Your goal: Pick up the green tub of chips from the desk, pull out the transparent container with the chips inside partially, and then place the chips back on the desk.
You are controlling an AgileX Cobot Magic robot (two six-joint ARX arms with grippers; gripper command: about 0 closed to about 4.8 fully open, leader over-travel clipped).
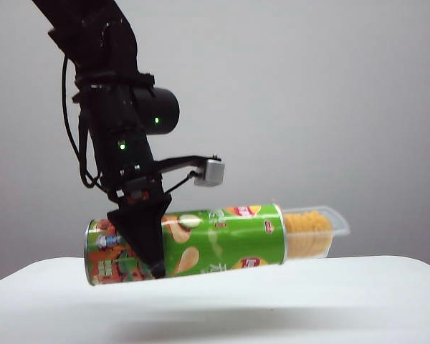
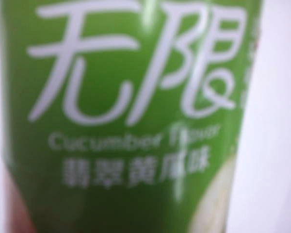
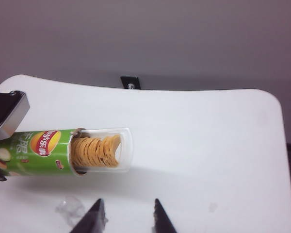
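- Holding green tub of chips (image 1: 222, 240) level just above the desk (image 1: 358, 294); left gripper (image 1: 147, 247) clamped across the body near the cartoon-art end, far from the open mouth.
- Right gripper (image 3: 127, 218) empty, fingers only slightly apart, hanging above the desk on the near side of the tub's mouth, clear of it.
- Pull-out step looks done; set-down is the job in hand.
- Lowering straight, axis kept level, so tray stays put; slight tilt toward the open end risks it sliding further out.
- Seating the tub along its full length before spreading the left fingers; round body likely to roll, so release slowly, no sideways drag.
- Keeping right gripper clear of the protruding tray: thin plastic, probably easy to knock.
- Small clear scrap (image 3: 70, 209) stuck to the right fingers; can't tell what.
- Transparent container (image 1: 319, 231) sticking partly out of the mouth, rest inside the tub.
- Chips (image 3: 94, 151) stacked on edge inside the tray, filling most of the exposed part; end gap empty.
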